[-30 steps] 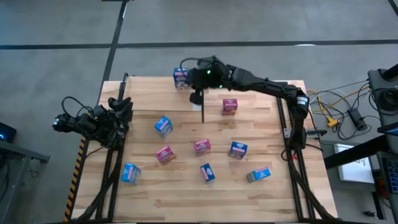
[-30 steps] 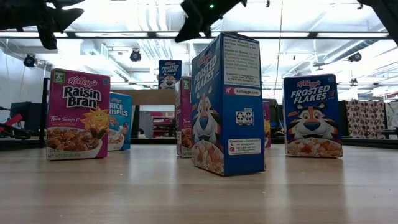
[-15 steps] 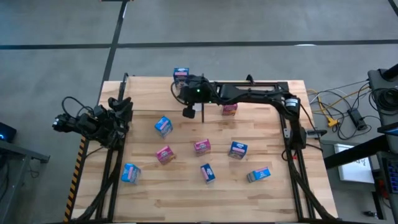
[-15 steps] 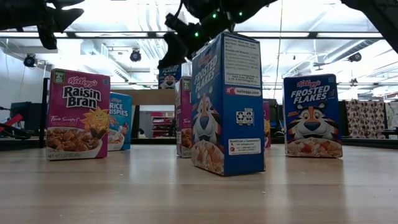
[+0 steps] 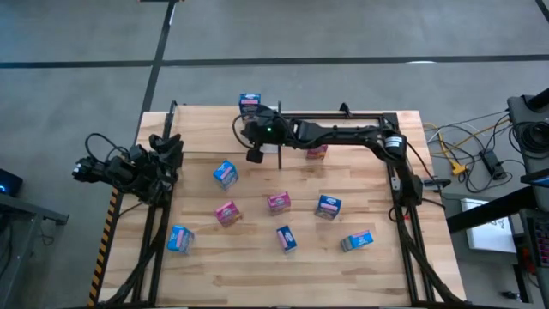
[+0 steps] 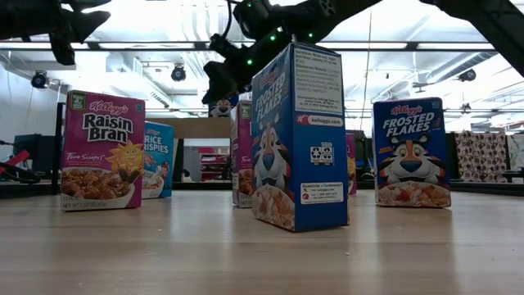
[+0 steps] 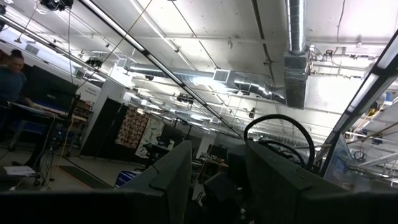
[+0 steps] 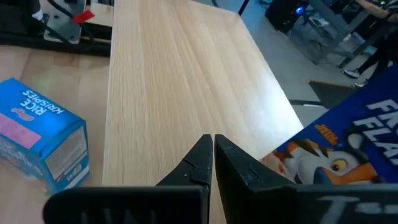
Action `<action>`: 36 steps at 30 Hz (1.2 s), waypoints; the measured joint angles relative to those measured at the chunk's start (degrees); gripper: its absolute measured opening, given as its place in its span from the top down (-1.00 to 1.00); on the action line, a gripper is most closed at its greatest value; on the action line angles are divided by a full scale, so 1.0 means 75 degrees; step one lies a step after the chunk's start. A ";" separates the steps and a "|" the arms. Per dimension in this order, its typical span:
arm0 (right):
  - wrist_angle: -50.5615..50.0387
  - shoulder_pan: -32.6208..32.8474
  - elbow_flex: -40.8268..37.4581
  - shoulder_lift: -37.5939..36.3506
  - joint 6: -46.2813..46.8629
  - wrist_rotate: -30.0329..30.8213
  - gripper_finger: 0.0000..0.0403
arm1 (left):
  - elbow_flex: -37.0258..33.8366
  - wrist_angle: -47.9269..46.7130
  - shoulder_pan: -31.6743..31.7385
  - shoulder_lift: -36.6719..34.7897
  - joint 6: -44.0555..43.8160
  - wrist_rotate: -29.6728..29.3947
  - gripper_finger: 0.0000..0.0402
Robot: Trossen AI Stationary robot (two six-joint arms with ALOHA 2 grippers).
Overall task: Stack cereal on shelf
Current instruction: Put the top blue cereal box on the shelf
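Several small cereal boxes stand on the plank table, blue ones [image 5: 226,174] and pink ones [image 5: 227,212]. One blue box [image 5: 357,241] lies on its side. A blue Frosted Flakes box [image 5: 250,105] stands on the pale shelf [image 8: 180,81] at the far edge. My right gripper [image 5: 255,155] is shut and holds nothing. It hangs over the shelf top, beside the Frosted Flakes box [image 8: 336,149], with a Rice Krispies box [image 8: 43,149] lower down on the table. My left gripper [image 7: 217,180] is open and rests at the table's left edge.
A pink box [image 5: 316,150] stands partly under my right arm. In the low view a big blue box [image 6: 299,135], a Raisin Bran box [image 6: 102,147] and another Frosted Flakes box [image 6: 412,152] stand near the camera. The black frame rails run along both sides of the table.
My right gripper has moved toward the table's left edge and somewhat toward the near edge. It has dropped lower over the shelf as the arm stretched out flatter. The boxes have stayed in place.
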 joint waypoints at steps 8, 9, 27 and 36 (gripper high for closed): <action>0.0379 -0.0029 -0.0003 0.0097 -0.0020 0.0203 0.96 | 0.0000 -0.0004 0.0001 0.0000 0.0000 0.0000 0.33; 0.0418 -0.0045 -0.0003 0.0106 -0.0020 0.0206 0.96 | 0.0000 -0.0005 0.0001 0.0000 0.0000 0.0000 0.33; 0.0593 -0.0313 0.0003 0.0216 0.0251 0.0337 0.96 | 0.0000 -0.0003 0.0001 0.0000 0.0000 0.0000 0.33; 0.0634 -0.0377 0.0003 0.0216 0.0279 0.0335 0.96 | 0.0000 -0.0003 0.0001 0.0000 0.0000 0.0000 0.33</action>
